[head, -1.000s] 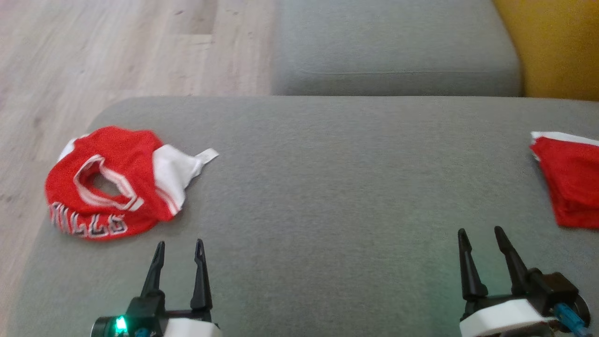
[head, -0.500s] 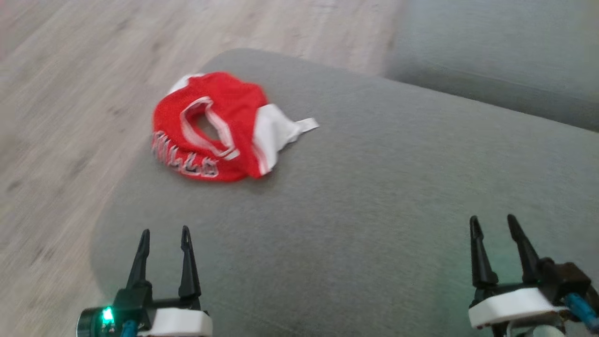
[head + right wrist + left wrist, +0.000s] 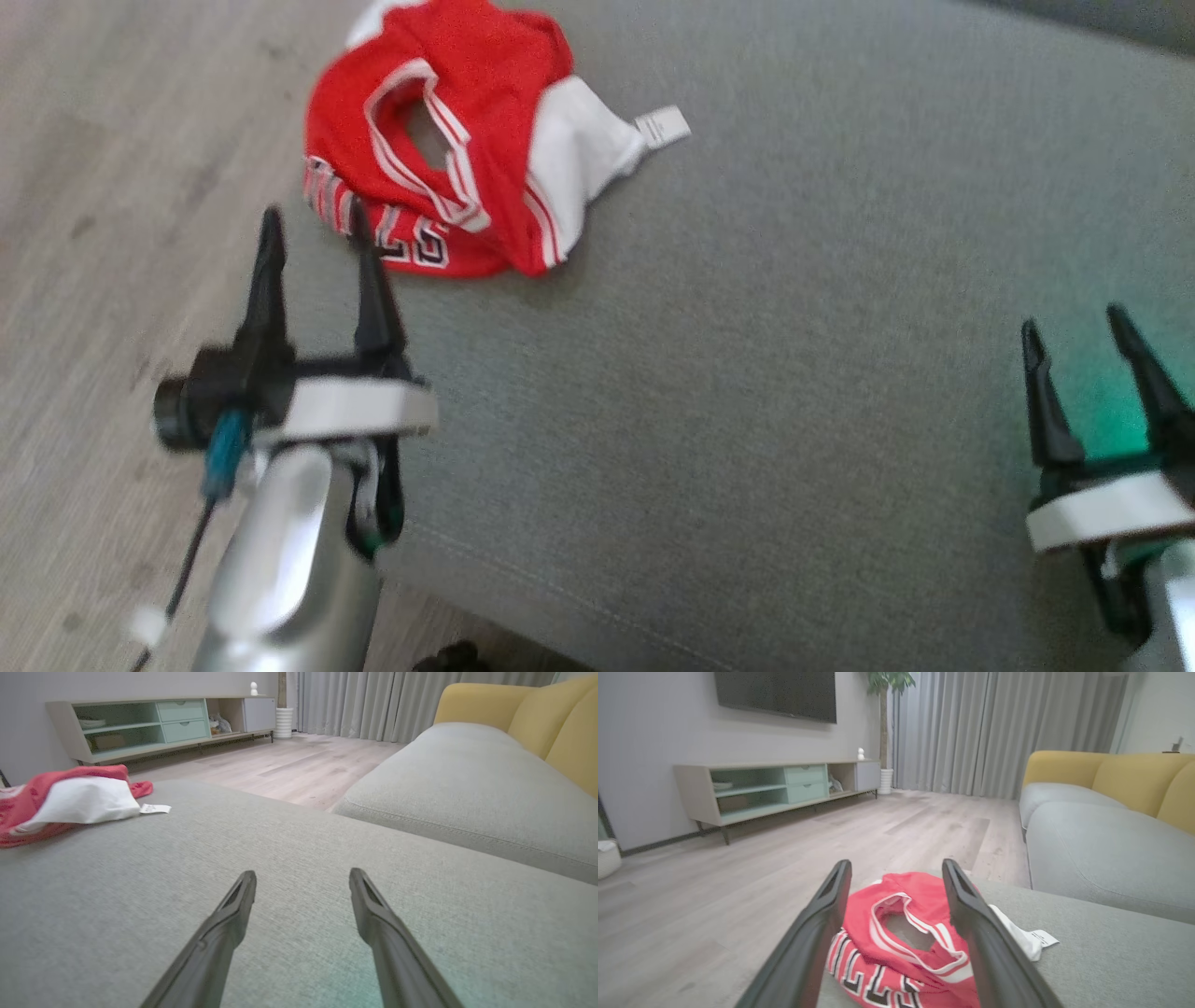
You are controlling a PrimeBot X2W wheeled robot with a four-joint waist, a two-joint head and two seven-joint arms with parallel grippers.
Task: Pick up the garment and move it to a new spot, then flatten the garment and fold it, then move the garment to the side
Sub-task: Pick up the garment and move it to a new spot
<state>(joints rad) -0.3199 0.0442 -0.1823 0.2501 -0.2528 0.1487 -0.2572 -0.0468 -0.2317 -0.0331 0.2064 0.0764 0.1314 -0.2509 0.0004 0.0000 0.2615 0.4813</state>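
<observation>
The garment is a crumpled red jersey with white trim, black-and-white lettering and a white tag. It lies near the left corner of the grey cushion. My left gripper is open just short of the jersey's lettered edge, its right fingertip overlapping it. In the left wrist view the garment sits between and beyond my open left gripper. My right gripper is open and empty over bare cushion at the right. The right wrist view shows the garment far off to the left of that open gripper.
Wooden floor runs along the cushion's left edge, close to the garment. In the wrist views a second grey seat with yellow backrests lies to the right, and a low TV cabinet stands across the room.
The head camera has turned left and down, so the garment sits higher in view. My left gripper has reached forward to the jersey's near edge. Both grippers remain open.
</observation>
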